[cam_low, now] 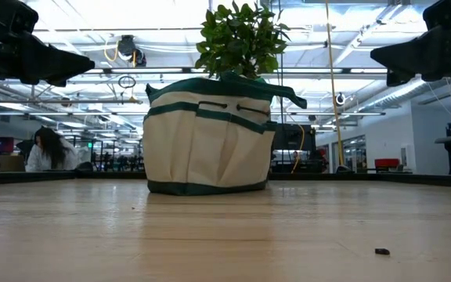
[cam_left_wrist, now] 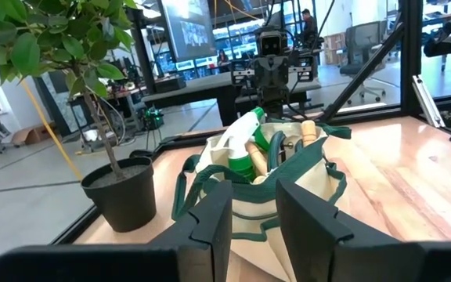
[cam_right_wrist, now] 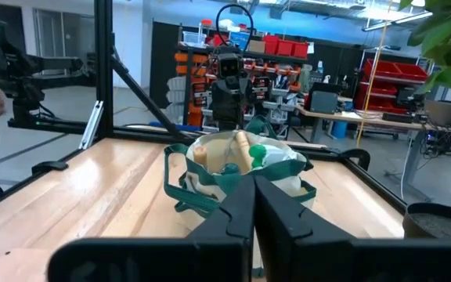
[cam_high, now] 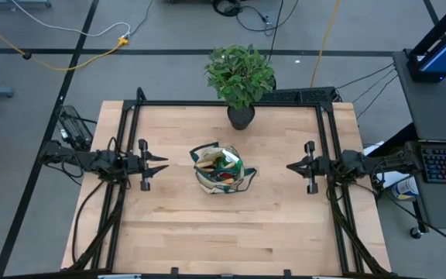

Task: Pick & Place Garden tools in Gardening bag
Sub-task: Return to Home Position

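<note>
The beige gardening bag with dark green trim stands upright on its base at the middle of the table; it also shows in the low view. Garden tools stick out of its top: a green spray bottle and wooden handles. My left gripper hovers open and empty to the bag's left, pointing at it. My right gripper hovers shut and empty to the bag's right, also pointing at it. Both are above the table and apart from the bag.
A leafy plant in a black pot stands at the table's far edge, just behind the bag. Black frame rails run along the table's left, right and far sides. A small dark speck lies on the near table. A person sits in the room beyond.
</note>
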`<state>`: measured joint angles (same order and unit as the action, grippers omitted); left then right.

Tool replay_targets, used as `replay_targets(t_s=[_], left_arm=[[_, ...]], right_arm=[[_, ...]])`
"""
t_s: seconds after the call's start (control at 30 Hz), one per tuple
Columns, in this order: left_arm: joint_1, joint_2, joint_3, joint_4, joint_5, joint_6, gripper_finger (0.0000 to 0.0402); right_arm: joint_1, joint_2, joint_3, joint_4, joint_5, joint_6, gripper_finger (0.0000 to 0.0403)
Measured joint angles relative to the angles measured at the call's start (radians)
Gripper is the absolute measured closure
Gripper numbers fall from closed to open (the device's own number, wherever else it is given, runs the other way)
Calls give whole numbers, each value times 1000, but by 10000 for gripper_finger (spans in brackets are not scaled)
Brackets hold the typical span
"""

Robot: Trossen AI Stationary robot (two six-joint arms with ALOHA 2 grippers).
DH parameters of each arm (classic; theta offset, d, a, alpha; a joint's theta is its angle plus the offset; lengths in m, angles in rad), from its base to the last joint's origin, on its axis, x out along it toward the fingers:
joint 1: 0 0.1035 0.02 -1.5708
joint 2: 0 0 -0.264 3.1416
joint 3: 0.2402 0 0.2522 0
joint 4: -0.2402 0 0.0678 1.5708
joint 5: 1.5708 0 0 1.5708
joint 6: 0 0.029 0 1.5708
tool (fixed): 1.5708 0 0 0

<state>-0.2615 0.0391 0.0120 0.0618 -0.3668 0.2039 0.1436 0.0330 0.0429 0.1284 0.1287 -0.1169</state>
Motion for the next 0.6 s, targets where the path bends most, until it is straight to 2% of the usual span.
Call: replay_targets(t_s=[0.6], left_arm=[[0,0,0,-3,0,-5,295]], right_arm=[[0,0,-2,2,0,0,403]])
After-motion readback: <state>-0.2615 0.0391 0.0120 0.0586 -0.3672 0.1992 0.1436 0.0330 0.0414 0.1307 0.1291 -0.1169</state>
